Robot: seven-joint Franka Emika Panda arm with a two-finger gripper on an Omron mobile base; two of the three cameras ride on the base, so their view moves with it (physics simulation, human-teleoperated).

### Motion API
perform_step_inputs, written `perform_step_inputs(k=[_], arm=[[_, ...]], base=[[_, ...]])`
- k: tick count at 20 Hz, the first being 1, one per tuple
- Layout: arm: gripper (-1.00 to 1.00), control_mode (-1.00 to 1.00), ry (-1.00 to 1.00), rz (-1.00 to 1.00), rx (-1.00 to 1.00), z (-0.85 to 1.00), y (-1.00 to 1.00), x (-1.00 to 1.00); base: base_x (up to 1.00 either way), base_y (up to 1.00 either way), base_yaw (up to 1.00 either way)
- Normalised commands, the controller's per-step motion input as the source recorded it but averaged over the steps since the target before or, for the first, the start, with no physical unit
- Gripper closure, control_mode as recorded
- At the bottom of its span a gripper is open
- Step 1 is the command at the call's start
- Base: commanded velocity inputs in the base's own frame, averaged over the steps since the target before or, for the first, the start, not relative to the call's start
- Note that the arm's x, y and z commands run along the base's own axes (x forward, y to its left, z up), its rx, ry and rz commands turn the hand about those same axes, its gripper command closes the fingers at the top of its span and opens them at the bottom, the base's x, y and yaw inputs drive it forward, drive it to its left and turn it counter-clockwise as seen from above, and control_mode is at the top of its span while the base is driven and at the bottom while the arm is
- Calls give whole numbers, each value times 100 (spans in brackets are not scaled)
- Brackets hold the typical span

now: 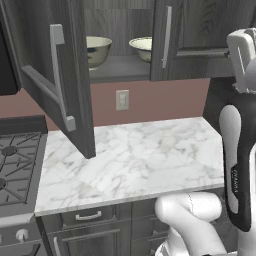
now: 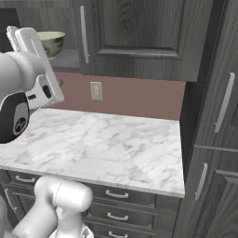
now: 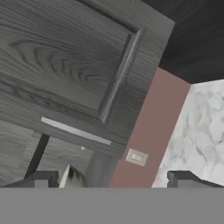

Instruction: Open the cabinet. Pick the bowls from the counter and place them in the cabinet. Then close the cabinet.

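Observation:
The cabinet (image 1: pixel 200 35) hangs above the counter (image 1: pixel 135 160). Its left door (image 1: pixel 55 75) is swung wide open toward me, and its right door (image 2: pixel 139 37) covers the right half. Two bowls rest on the inner shelf: one (image 1: pixel 97 50) at the left, the other (image 1: pixel 142 47) partly behind the right door's edge. One bowl (image 2: pixel 51 42) also shows past my hand. My gripper (image 3: pixel 113 179) is open and holds nothing. It is raised in front of the right door, whose bar handle (image 3: pixel 76 131) lies ahead, with a bowl's sliver (image 3: pixel 72 177) by the left fingertip.
My arm (image 1: pixel 235 150) stands in front of the counter's middle. A black gas stove (image 1: pixel 17 170) adjoins the counter on the left. A wall outlet (image 1: pixel 122 99) sits on the pink backsplash. A tall dark cabinet (image 2: pixel 218 116) bounds the right side, and drawers (image 2: pixel 116 195) run below.

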Motion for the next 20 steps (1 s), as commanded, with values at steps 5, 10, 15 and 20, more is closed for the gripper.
perform_step_inputs(k=[5, 10, 15, 20], arm=[[-100, -100, 5, -3, 10, 32, 21, -99], [-100, -100, 7, -2, 11, 22, 20, -92], [-100, -100, 4, 0, 11, 9, 14, -99], [-100, -100, -3, 0, 8, 0, 24, -97]], base=[[0, 0, 0], [0, 0, 0], [0, 0, 0], [0, 0, 0]])
